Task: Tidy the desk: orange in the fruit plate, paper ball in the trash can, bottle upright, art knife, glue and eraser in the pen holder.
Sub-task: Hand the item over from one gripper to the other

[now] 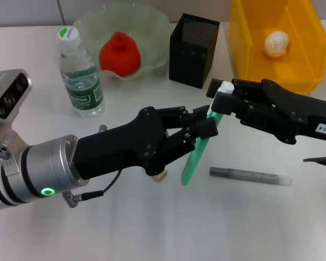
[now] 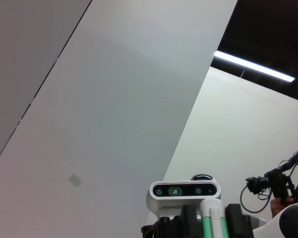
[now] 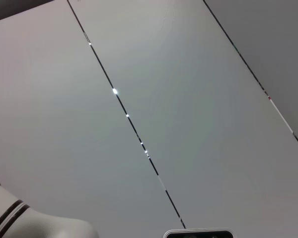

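A green art knife (image 1: 194, 159) with a white end hangs tilted above the desk centre. My left gripper (image 1: 205, 124) is shut on its middle, and my right gripper (image 1: 221, 99) is closing on its white top. In the left wrist view the knife (image 2: 211, 224) stands between dark fingers (image 2: 188, 220). The grey glue stick (image 1: 250, 176) lies flat on the desk to the right. A small tan eraser (image 1: 162, 176) peeks out from under my left hand. The orange (image 1: 119, 53) sits in the fruit plate (image 1: 152, 27). The paper ball (image 1: 276, 42) lies in the yellow trash can (image 1: 244, 49). The bottle (image 1: 80, 73) stands upright.
The black mesh pen holder (image 1: 194, 50) stands between the fruit plate and the trash can, just behind both grippers. A thin cable (image 1: 98, 191) hangs from my left forearm. The right wrist view shows mostly ceiling panels.
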Robot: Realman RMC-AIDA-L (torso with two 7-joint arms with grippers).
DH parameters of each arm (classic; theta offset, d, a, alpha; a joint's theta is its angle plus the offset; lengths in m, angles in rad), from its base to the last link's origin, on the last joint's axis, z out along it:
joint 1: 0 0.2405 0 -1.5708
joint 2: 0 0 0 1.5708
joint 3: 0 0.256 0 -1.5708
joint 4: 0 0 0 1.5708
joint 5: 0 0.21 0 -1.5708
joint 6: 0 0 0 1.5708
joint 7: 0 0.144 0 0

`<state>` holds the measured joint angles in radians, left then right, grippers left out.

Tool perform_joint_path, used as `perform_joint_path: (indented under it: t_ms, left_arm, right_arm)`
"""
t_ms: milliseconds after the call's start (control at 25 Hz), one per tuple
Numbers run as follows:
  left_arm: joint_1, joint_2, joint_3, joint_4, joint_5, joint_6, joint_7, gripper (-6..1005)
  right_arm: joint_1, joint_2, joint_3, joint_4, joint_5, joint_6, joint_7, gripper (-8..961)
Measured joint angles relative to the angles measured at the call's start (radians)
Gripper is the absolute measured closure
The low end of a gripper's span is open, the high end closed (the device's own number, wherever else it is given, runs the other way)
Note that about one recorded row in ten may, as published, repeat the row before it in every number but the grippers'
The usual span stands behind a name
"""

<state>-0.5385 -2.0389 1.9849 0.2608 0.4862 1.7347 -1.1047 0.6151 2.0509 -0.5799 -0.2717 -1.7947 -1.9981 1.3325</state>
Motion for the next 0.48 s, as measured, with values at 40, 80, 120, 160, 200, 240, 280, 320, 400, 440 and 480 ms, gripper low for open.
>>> perform_joint_path:
  t_ms: [40,80,120,160,200,240,280,320,400,440,480]
  left_arm:
    - [0.000,0.000,0.000,0.000,0.000,0.000,0.000,808]
    - [0.000,0.000,0.000,0.000,0.000,0.000,0.000,808]
    - [0.000,0.000,0.000,0.000,0.000,0.000,0.000,808]
    - [0.000,0.000,0.000,0.000,0.000,0.000,0.000,808]
    - [0.000,0.000,0.000,0.000,0.000,0.000,0.000,808]
    - [0.000,0.000,0.000,0.000,-0.001,0.000,0.001,808]
    - [0.000,0.000,0.000,0.000,-0.001,0.000,0.001,808]
    - [0.000,0.000,0.000,0.000,-0.001,0.000,0.001,807]
    - [0.000,0.000,0.000,0.000,-0.001,-0.002,0.000,807]
    - [0.000,0.000,0.000,0.000,-0.001,-0.004,-0.002,807]
    - [0.000,0.000,0.000,0.000,-0.001,-0.007,-0.005,807]
  right_arm:
    - [0.000,0.000,0.000,0.001,0.000,0.000,0.000,615]
    - [0.000,0.000,0.000,0.001,0.000,0.000,0.000,625]
    - [0.000,0.000,0.001,0.002,0.000,0.000,0.000,635]
    - [0.000,0.000,0.001,0.002,0.000,0.000,0.000,649]
    - [0.000,0.000,0.001,0.002,0.000,0.000,0.001,663]
    - [0.000,0.000,0.002,0.002,0.000,0.000,0.001,677]
    - [0.000,0.001,0.002,0.002,0.000,0.001,0.003,691]
    - [0.000,0.001,0.002,0.002,0.000,0.001,0.003,706]
    - [-0.001,0.001,0.003,0.002,0.000,0.003,0.008,734]
    - [-0.001,0.001,0.003,0.002,0.000,0.004,0.011,748]
    - [-0.001,0.001,0.003,0.002,0.000,0.005,0.012,762]
